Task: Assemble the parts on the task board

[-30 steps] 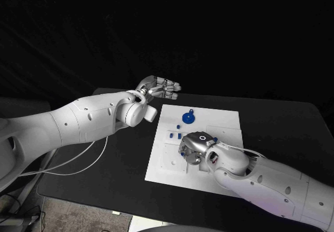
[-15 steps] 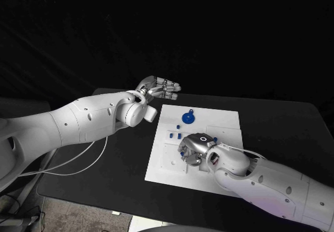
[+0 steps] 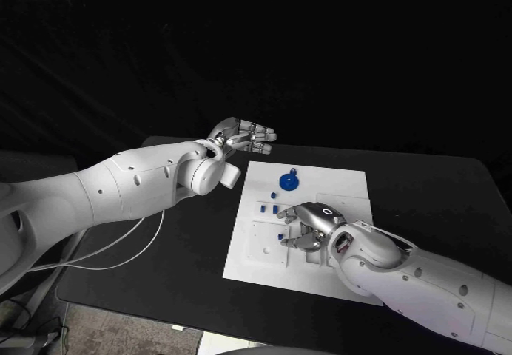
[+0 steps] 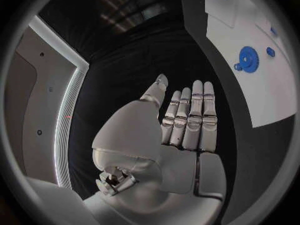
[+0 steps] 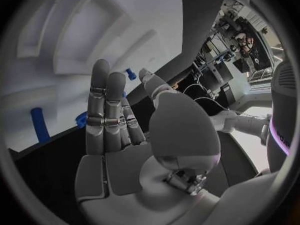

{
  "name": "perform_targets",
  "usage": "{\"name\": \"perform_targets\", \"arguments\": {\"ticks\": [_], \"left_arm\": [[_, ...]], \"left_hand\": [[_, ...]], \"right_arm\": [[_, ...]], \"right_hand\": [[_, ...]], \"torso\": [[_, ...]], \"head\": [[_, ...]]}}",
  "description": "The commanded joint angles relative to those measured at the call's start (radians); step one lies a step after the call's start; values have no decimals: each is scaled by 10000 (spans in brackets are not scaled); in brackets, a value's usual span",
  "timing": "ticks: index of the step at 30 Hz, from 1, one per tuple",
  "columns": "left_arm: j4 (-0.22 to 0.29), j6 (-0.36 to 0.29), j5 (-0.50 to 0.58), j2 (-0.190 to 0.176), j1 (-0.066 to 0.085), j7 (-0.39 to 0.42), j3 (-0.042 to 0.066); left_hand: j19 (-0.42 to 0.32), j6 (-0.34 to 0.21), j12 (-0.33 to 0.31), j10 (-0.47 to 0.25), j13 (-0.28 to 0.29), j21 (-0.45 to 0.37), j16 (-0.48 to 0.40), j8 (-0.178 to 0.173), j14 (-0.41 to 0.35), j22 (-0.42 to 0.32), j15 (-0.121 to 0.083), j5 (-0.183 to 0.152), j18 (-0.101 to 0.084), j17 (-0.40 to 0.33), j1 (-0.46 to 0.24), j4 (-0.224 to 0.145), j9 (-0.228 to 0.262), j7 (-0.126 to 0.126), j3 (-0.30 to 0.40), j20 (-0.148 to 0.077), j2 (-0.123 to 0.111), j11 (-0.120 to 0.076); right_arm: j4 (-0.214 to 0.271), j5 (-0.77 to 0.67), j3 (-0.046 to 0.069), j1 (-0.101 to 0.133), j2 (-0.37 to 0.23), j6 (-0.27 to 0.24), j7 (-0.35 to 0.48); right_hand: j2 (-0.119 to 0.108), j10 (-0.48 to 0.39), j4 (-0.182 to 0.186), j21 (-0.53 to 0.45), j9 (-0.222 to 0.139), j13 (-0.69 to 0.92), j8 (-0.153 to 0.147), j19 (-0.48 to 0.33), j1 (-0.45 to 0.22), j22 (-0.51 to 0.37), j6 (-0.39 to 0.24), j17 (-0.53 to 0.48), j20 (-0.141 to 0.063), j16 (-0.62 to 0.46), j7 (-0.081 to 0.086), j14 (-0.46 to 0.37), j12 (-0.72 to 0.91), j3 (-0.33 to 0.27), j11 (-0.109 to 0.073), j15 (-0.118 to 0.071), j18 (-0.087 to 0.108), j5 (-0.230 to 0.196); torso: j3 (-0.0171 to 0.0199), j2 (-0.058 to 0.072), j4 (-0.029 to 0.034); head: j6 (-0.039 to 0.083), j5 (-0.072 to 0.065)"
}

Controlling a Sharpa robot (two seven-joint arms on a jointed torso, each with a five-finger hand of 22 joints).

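The white task board (image 3: 343, 186) lies in the middle of the black table. A blue gear (image 3: 288, 180) sits near its far edge, with small blue pegs (image 3: 263, 209) just nearer on the left side. My right hand (image 3: 306, 225) hovers low over the board's middle with its fingers stretched out and nothing in them; its fingers (image 5: 105, 110) reach over the board (image 5: 37, 85) beside a blue peg (image 5: 40, 124). My left hand (image 3: 243, 136) hangs beyond the board's far left corner, fingers (image 4: 194, 115) straight and empty, with the gear (image 4: 249, 59) off to one side.
Black table surface (image 3: 427, 185) surrounds the board on all sides. A white cable (image 3: 118, 248) trails from the left arm over the table's left edge. The board's near half is partly hidden under my right forearm (image 3: 416, 285).
My right hand's fingers have uncurled and spread flatter over the board's middle, and the wrist has shifted slightly right. The left hand has stayed put.
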Motion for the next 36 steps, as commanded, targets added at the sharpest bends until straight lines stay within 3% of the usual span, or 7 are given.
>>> {"name": "perform_targets", "arguments": {"ticks": [1,10,15,19,23,31,36], "left_arm": [[21,150,7,2,13,58,10],[14,187,7,-20,12,49,9],[3,201,7,-41,12,52,8],[-16,230,7,-28,12,54,7],[-35,253,7,-6,11,56,7],[-52,306,6,14,10,51,6],[-55,329,6,17,9,50,6]], "left_hand": [[31,-62,11,-66,-1,61,-16,9,-6,-4,-18,-35,-13,4,27,-5,16,-14,-43,3,-21,-26],[37,-54,14,-53,0,61,-15,10,2,-3,-24,-32,-15,5,41,-5,16,-16,-36,-2,-12,-31],[42,-49,15,-45,-1,64,-15,11,6,-2,-25,-35,-14,6,50,-10,16,-18,-31,-5,-7,-32],[42,-49,15,-45,-1,64,-15,11,6,-2,-25,-35,-14,6,50,-10,16,-18,-31,-5,-7,-32],[42,-49,15,-45,-1,64,-15,11,6,-2,-25,-35,-14,6,50,-10,16,-18,-31,-5,-7,-32],[42,-49,15,-45,-1,64,-15,11,6,-2,-25,-35,-14,6,50,-10,16,-18,-31,-5,-7,-32],[42,-38,7,-34,-1,65,-18,7,10,1,-29,-36,-20,2,59,-11,15,-21,-25,-11,5,-35]], "right_arm": [[267,836,156,9,-199,-367,357],[1046,1937,1244,32,-1181,63,242],[1230,1895,1548,236,-1722,561,100],[1183,1633,1649,420,-2027,1177,31],[957,1120,1685,501,-2095,1769,-25],[581,327,1627,534,-1901,2414,-243],[415,-2,1490,530,-1750,2658,-333]], "right_hand": [[241,328,-247,111,14,4,-19,406,-5,-55,320,-8,7,61,63,55,54,110,-49,-63,113,61],[441,1497,-1329,415,95,15,50,284,-794,90,2190,96,-185,139,-37,32,63,1821,-290,-242,-10,-4],[381,1693,-1502,490,93,22,36,173,-1003,211,2395,143,-244,112,-100,1,40,1912,-346,-270,-114,-22],[406,515,-1291,354,81,25,41,136,-685,128,2054,85,-77,20,-160,-28,69,818,-112,-97,-13,-94],[262,49,-590,53,73,21,34,290,-162,-184,1833,8,-42,-20,-323,-54,68,87,-66,-100,-4,-87],[-158,-431,442,-191,51,18,20,377,325,-566,1174,-51,86,-35,-452,-142,64,-256,95,37,78,-320],[-195,-370,547,-179,46,15,11,392,418,-651,1076,-79,85,-31,-482,-140,66,-254,86,34,79,-414]], "torso": [[2,-5,3],[0,-5,-14],[2,-16,-57],[-9,-30,-82],[-4,-25,-64],[-8,-9,-48],[-7,-4,-35]], "head": [[71,-38],[355,-310],[427,-357],[463,-370],[499,-403],[507,-447],[481,-469]]}}
